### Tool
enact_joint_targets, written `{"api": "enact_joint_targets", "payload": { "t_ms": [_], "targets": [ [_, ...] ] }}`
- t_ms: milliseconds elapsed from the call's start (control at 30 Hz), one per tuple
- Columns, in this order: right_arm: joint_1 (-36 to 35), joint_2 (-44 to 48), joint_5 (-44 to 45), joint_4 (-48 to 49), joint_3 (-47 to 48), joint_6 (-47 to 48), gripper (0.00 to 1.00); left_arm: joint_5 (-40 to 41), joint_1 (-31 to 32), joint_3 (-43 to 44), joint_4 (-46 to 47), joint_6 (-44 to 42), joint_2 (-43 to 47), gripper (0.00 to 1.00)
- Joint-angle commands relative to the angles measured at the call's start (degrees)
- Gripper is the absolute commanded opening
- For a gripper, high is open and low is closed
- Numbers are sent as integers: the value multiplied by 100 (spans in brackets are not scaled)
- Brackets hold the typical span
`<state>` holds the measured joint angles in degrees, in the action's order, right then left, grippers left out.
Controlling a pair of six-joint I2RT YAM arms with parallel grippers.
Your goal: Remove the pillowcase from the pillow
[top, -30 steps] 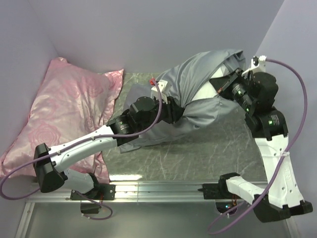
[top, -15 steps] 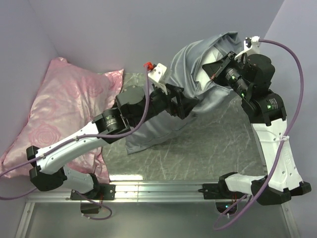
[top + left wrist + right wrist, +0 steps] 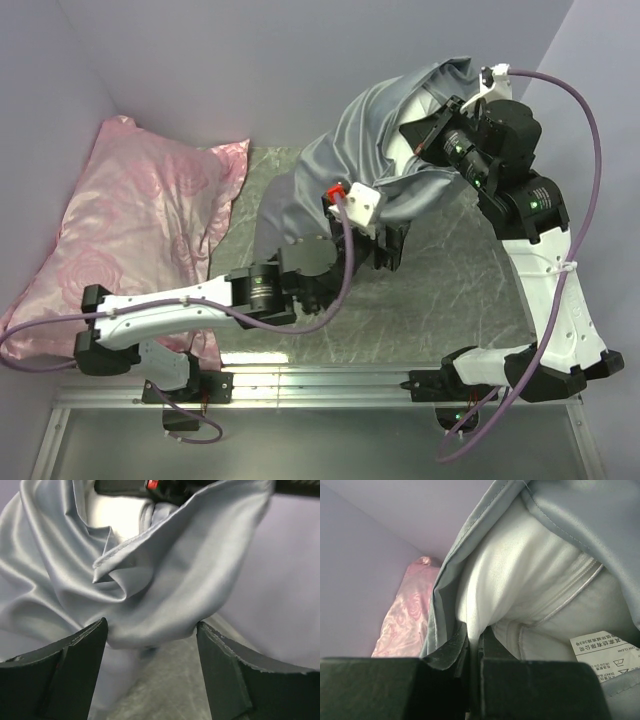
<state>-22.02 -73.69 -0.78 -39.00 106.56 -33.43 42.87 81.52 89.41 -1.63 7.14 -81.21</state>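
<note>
Room: plain lilac walls (image 3: pixel 250 60) on 3 sides, closed round a grey-green marbled tabletop (image 3: pixel 450 300). A silver metal rail (image 3: pixel 320 385) runs along the near edge, where my 2 arms are bolted.

Only container is the large shiny grey-blue satin pillowcase (image 3: pixel 370 130). It is hoisted at far right, top end up by the right wall, the rest sagging in long folds down toward table centre. Inside, partly out: the plump matte white pillow (image 3: pixel 520 580), bare white showing through the open mouth w/ the hem folded back around it. A small white printed care label (image 3: pixel 607 652) sits on the white fabric, just inside the hem.

My right gripper (image 3: pixel 472 645) is up at that mouth, fingers pressed together on a pinch of the white pillow. The pillowcase edge is draped over 1 finger.

My left gripper (image 3: pixel 150 670) is high at centre, fingers spread wide w/ nothing between them. The sagging pillowcase fold hangs just beyond the tips, not touched.

Far left: a big pink rose-patterned satin pillow (image 3: pixel 140 230) slumps against the left wall, apart from the pillowcase w/ bare tabletop between. In the top view my left arm crosses in front of the pillowcase's low end. Purple cables (image 3: pixel 590 170) loop beside both arms.
</note>
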Motion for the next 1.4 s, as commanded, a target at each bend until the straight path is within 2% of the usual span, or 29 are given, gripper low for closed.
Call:
{"api": "enact_joint_targets", "payload": {
  "t_ms": [0,100,200,233,300,400,433,533,667,933,1067,1167,1267,1300,1367],
  "targets": [
    [-144,92,69,938,453,-41,0,1004,57,16,662,-564,-264,77],
    [-215,22,253,842,558,-14,0,617,57,-335,962,-486,-185,68],
    [-259,-58,315,780,699,12,0,775,57,-608,980,-292,-80,37],
    [-268,-66,324,780,725,3,0,723,57,-800,963,-187,-1,20],
    [-276,-101,359,754,787,3,0,696,57,-1003,814,6,70,6],
    [-276,-207,411,658,1015,21,0,670,-12,-1600,630,576,254,1],
    [-276,-242,420,631,1120,21,0,565,-152,-1915,585,1048,394,1],
    [-268,-277,482,613,1279,12,0,345,-417,-2504,515,1762,667,0],
    [-268,-365,587,517,1621,21,0,354,-715,-2735,-56,2450,571,1],
    [-232,-787,1281,42,3273,301,0,116,-708,-3122,-259,2846,229,1],
    [-189,-629,1580,261,3020,460,0,-112,-506,-3333,-145,2767,298,0],
    [-197,-498,1511,323,2590,434,0,80,-93,-3263,39,2469,588,1],
    [-206,-278,1326,604,1843,364,0,-67,66,-2781,67,2275,948,28],
    [-206,-269,1291,604,1746,364,0,-138,84,-2605,57,2188,1019,53],
    [-224,-444,1159,447,1841,399,0,-314,145,-2104,119,1775,1160,67]
  ]
}}
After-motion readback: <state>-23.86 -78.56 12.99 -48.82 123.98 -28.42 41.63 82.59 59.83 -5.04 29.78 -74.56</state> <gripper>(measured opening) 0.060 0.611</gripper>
